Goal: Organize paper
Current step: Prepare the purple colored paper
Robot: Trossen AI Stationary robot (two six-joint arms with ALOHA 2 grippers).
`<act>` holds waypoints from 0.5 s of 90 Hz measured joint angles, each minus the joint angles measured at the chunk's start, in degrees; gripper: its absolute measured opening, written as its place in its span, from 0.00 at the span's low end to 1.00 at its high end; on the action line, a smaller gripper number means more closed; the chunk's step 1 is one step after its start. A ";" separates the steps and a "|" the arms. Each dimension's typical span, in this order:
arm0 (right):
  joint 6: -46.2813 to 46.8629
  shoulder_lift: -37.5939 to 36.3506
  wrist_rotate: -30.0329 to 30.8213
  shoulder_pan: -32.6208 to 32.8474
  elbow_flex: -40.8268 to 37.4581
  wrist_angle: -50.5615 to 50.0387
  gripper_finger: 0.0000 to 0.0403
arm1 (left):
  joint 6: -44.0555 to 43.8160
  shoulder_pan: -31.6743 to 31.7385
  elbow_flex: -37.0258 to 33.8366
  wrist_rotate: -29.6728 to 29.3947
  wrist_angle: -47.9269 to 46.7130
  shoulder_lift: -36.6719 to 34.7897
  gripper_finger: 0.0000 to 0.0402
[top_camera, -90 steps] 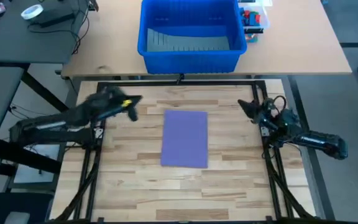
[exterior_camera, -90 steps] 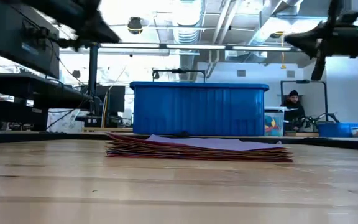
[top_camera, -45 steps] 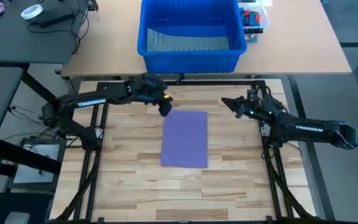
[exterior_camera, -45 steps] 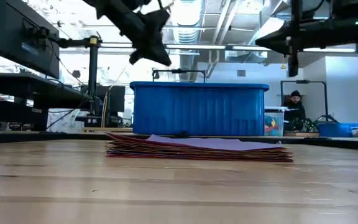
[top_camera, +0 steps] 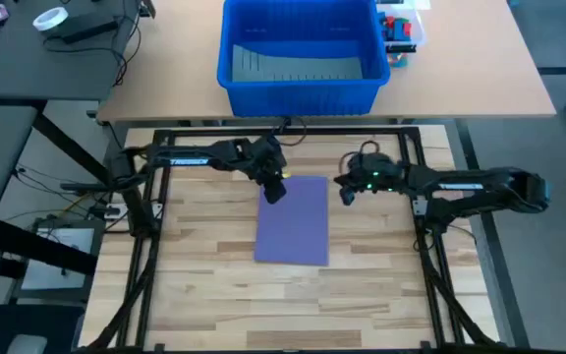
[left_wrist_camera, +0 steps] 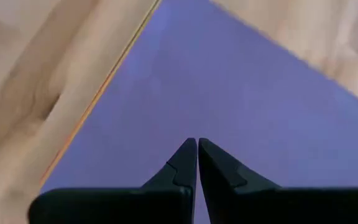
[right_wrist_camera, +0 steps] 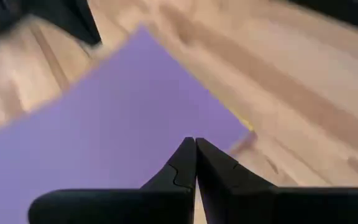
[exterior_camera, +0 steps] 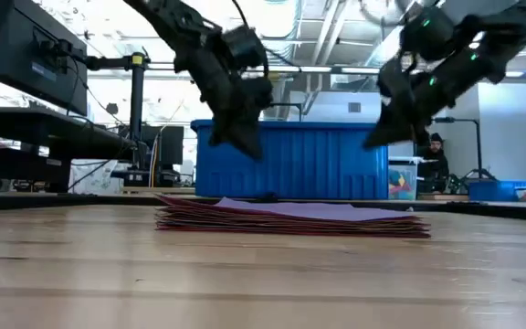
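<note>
**Purple-topped paper stack between both grippers**

Purple sheet tops the paper stack (top_camera: 293, 219) mid-counter (top_camera: 204, 295), long axis running away from the blue bin (top_camera: 300, 54). Left gripper (top_camera: 274, 189) hovers over its far-left corner, jaws pressed together. Right gripper (top_camera: 345, 194) is just off the far-right corner, jaws also together; left is nearer.

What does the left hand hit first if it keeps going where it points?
Most likely the purple top sheet of the paper stack. The left hand, shut, hangs above its far-left corner, pointing down; nothing shows between.

Bright ceiling lights glare in the low view, while the right wrist view is motion-blurred.
</note>
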 joint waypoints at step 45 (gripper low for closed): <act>15.69 16.89 -7.15 -1.78 0.02 8.04 0.00 | -0.33 -1.00 0.00 1.98 4.13 7.78 0.00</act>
